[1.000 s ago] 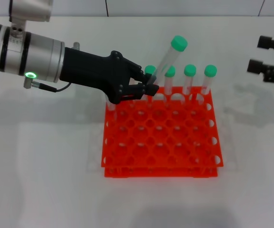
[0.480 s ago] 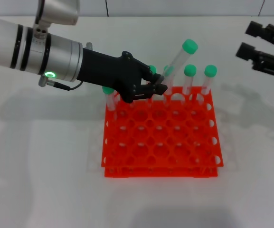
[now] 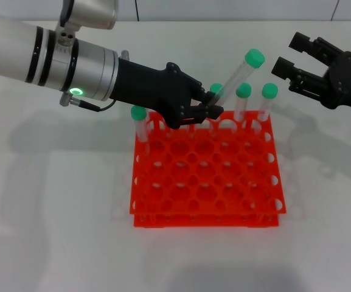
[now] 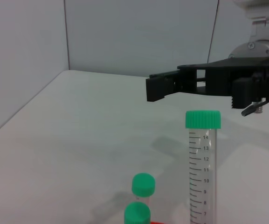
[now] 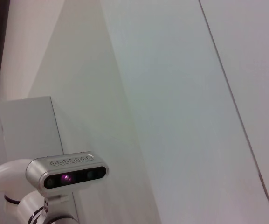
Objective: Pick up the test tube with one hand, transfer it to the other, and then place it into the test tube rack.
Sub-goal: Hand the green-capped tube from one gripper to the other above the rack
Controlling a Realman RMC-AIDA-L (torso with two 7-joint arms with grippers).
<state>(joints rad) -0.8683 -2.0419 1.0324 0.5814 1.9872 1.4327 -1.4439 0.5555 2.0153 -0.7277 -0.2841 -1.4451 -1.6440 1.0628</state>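
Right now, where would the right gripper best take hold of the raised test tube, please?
Probably just under the green cap, coming in from the robot's right. The left gripper clamps the test tube near its base, so the upper body tilts free toward the open right gripper.

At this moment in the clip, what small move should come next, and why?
Probably the right gripper should ease toward the test tube's capped end and close on it. The left gripper holds the tube by its lower part, tilted above the test tube rack, with the green cap pointing at the right gripper, whose fingers are open and apart from the cap.
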